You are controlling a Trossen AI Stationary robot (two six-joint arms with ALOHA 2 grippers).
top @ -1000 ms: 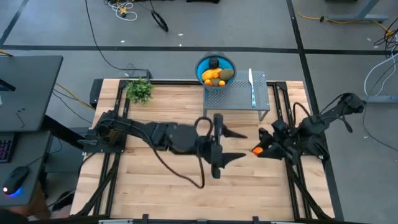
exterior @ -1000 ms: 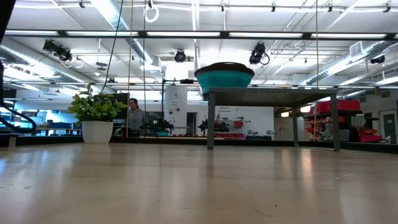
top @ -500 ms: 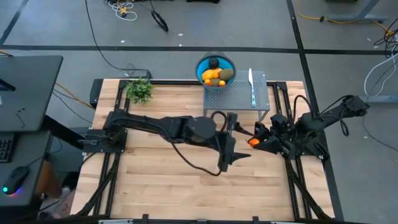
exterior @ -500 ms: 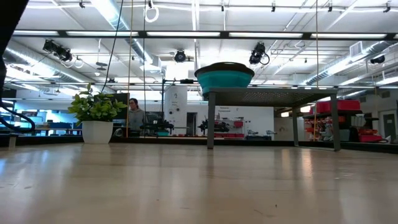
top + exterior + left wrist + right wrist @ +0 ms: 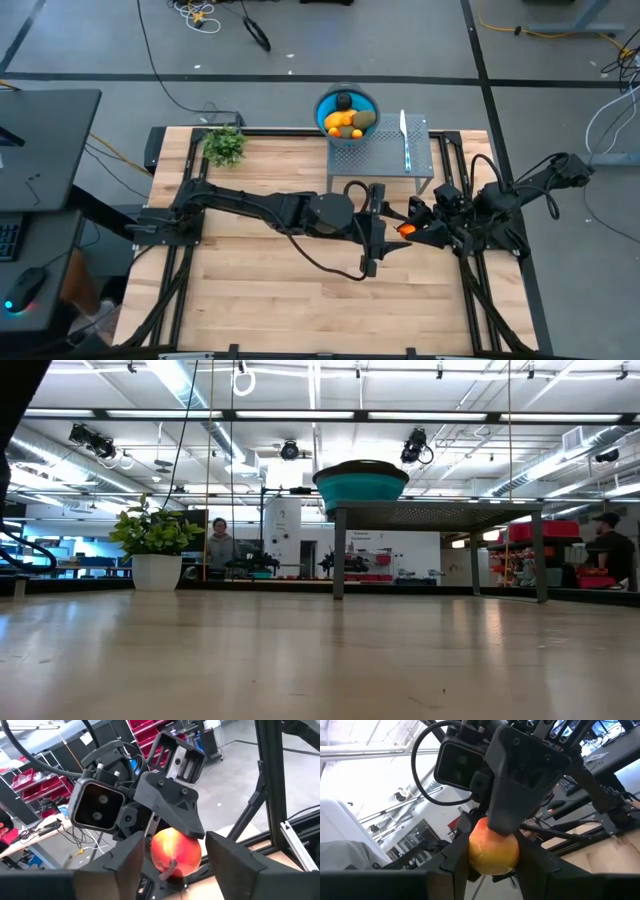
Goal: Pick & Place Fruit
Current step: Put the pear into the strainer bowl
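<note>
An orange-red fruit (image 5: 405, 228) hangs in the air over the table's right part, between the two grippers. My right gripper (image 5: 492, 856) is shut on it. My left gripper (image 5: 175, 862) reaches in from the table's left and is open. Its two fingers stand on either side of the same fruit (image 5: 175, 851) with narrow gaps, crosswise to the right fingers. A blue bowl (image 5: 325, 105) holds yellow-orange, brown-green and dark pieces and sits on a grey perforated stand (image 5: 385, 160) at the far edge. Neither gripper shows in the low view. My right gripper pinches the orange-red fruit (image 5: 492, 847) at its two opposite sides between its two fingers (image 5: 455, 860). The fingers come about level from the table's right. The fruit is lifted clear of the table.
A slim knife (image 5: 404, 140) lies on the stand beside the bowl. A green leafy sprig (image 5: 225, 146) stands at the far left corner, and in the low view it shows as a potted plant (image 5: 157, 540). People show in the room beyond the table.
My left arm has stretched toward the table's right until its open fingers stand around the fruit held by the right gripper. My right gripper has carried the fruit a little toward the table's left and far edge, meeting it.
</note>
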